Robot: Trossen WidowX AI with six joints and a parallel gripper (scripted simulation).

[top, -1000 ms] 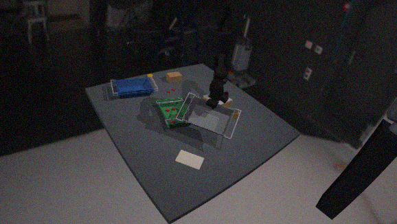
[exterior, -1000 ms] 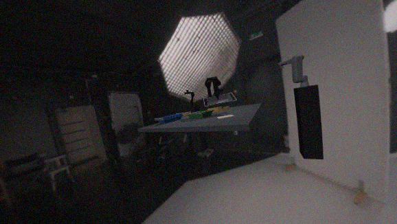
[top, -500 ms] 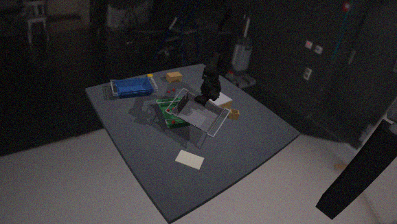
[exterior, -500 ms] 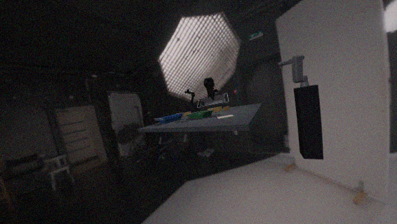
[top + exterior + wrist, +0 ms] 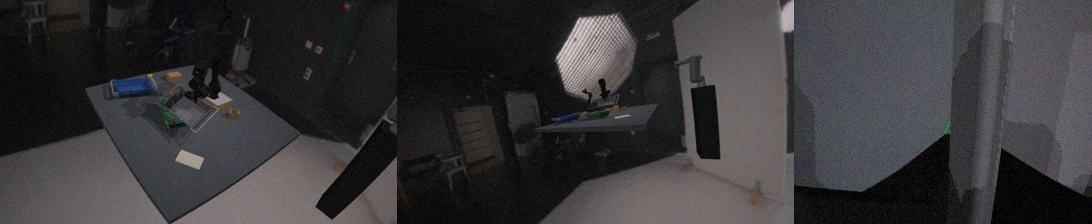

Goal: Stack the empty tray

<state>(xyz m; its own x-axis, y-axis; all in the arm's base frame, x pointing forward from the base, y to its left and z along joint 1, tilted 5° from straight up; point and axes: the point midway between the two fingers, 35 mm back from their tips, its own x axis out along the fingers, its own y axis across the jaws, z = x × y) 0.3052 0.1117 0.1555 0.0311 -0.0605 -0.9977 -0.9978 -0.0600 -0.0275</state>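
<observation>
Grey empty tray [image 5: 189, 110] is held in the air over the green loaded tray [image 5: 167, 113], covering most of it in the top view; only the green tray's left edge and a few red blocks show beside it. The grey tray is tilted, its far wall raised toward the arm. In the exterior view it [image 5: 604, 101] is seen clear above the green tray [image 5: 595, 114]. Gripper [image 5: 194, 95] is clamped on the grey tray's far wall, fingers nearly together with the wall between them. In the wrist view a grey upright wall edge [image 5: 976, 129] fills the middle, with a thin green sliver beside it. Whether the green tray's wire bars lie across its top cannot be told.

Noted around it on the grey table [image 5: 240, 151]: a blue tray [image 5: 132, 86] to the rear left, a tan block [image 5: 174, 76] behind, a white-topped box [image 5: 220, 100] just beside the gripper, a small tan cube [image 5: 233, 113], and a pale card [image 5: 189, 159] toward the front.
</observation>
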